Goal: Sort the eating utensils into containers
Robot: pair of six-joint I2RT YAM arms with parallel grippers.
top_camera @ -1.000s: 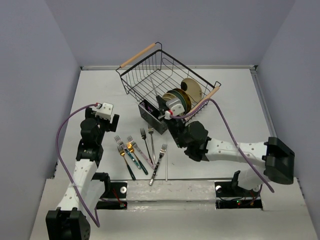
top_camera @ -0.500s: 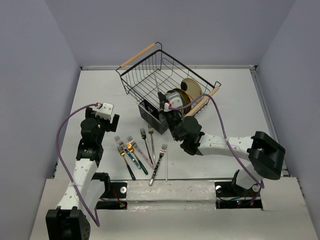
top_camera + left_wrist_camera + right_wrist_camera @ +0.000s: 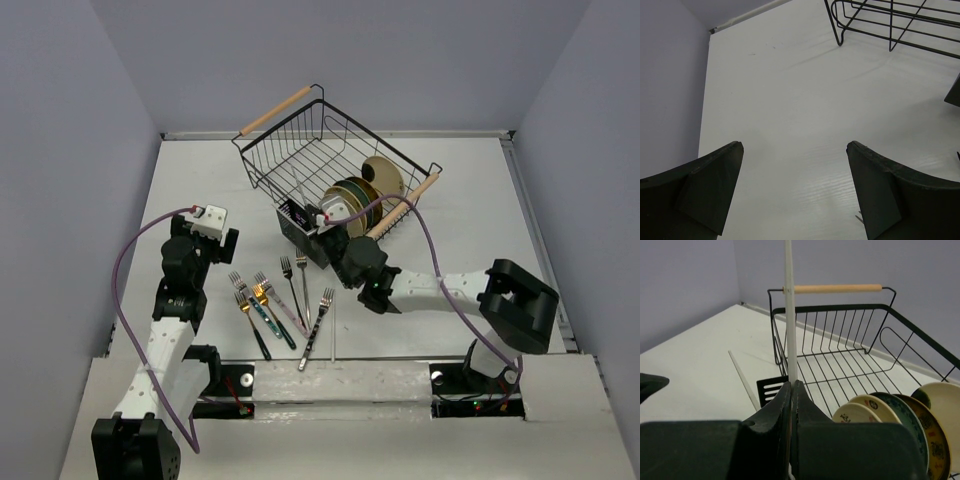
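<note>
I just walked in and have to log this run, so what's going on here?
The right gripper is shut on a slim utensil, holding it upright over the black slotted caddy. The caddy stands against the wire basket that holds the plates. Several forks lie on the table in front of the arms. The left gripper hangs open above the table, holding nothing.

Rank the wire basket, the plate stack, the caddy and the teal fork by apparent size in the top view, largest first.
1. The wire basket is clearly the largest.
2-3. The plate stack and the caddy look alike. The caddy is partly hidden, so I will not rank them.
4. The teal fork is slim and the smallest.
</note>
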